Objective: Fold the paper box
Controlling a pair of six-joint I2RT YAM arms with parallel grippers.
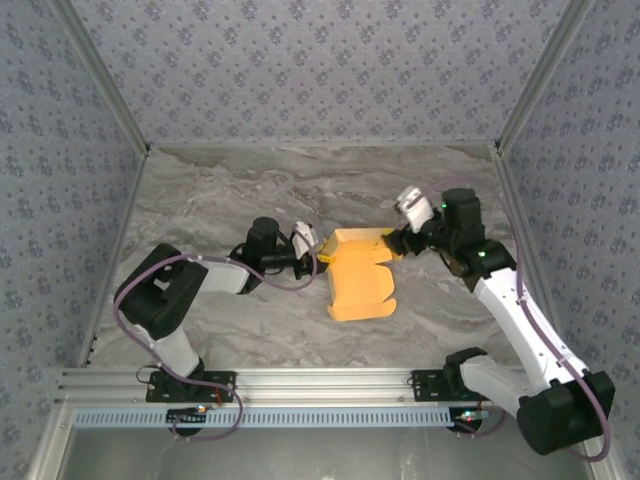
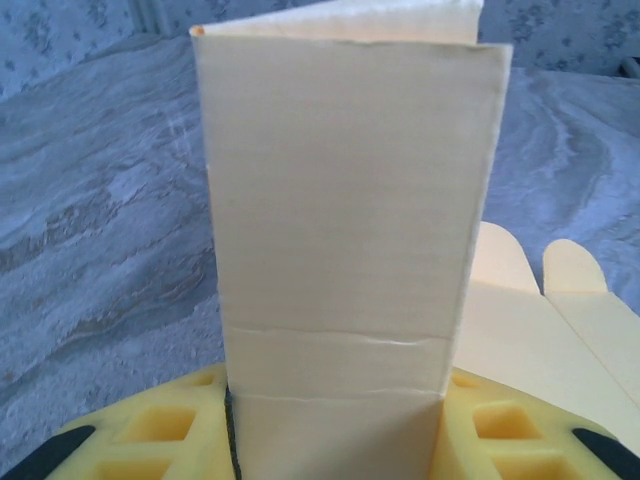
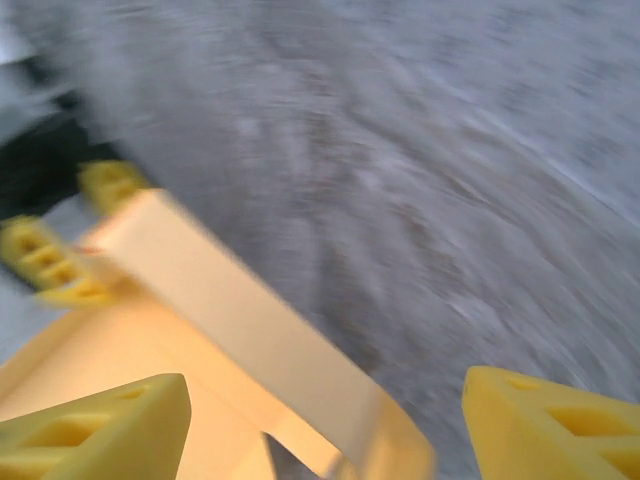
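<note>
Midway through folding: the left gripper [image 1: 316,257] pinches a raised wall of the paper box [image 1: 360,285] while the right gripper [image 1: 393,243], fingers spread, hangs at its far right corner, other flaps lying flat

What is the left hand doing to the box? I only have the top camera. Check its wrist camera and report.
Observer: The left hand is shut on the box. A creased panel stands upright in front of its camera, rising from between its fingers.
Operator: Now report the right hand from its own camera.
Observer: The right hand is open, with its fingers spread wide. The near end of a raised flap lies between them. That picture is blurred, so I cannot tell whether either finger touches it.
</note>
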